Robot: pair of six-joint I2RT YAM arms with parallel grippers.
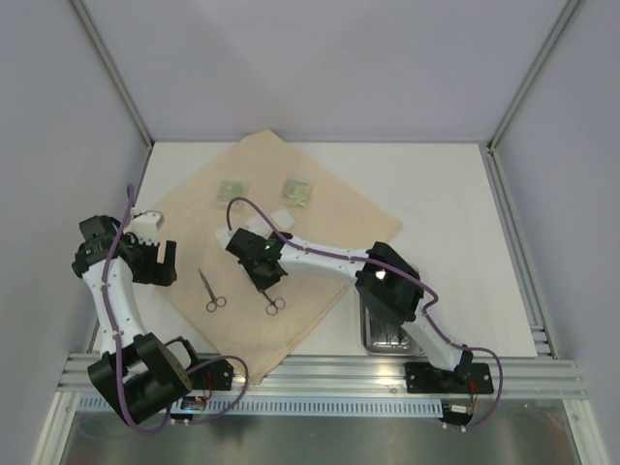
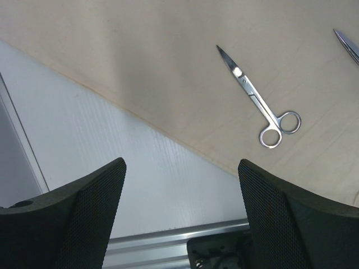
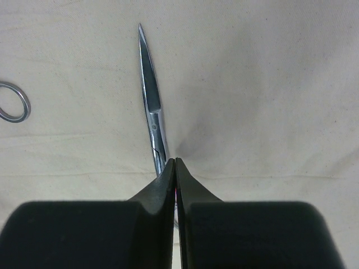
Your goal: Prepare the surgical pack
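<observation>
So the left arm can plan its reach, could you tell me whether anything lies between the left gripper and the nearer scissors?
Nothing visible does. The left gripper hangs open above the table beside the cloth; the scissors lie flat on the cloth ahead, with only table and cloth between. The other scissors lie farther right.

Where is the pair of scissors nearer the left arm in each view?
Top external: scissors on the tan cloth, lower left part.
Left wrist: upper right, whole.
Right wrist: only one finger ring, left edge.
Shared landmark: the tan cloth.
</observation>
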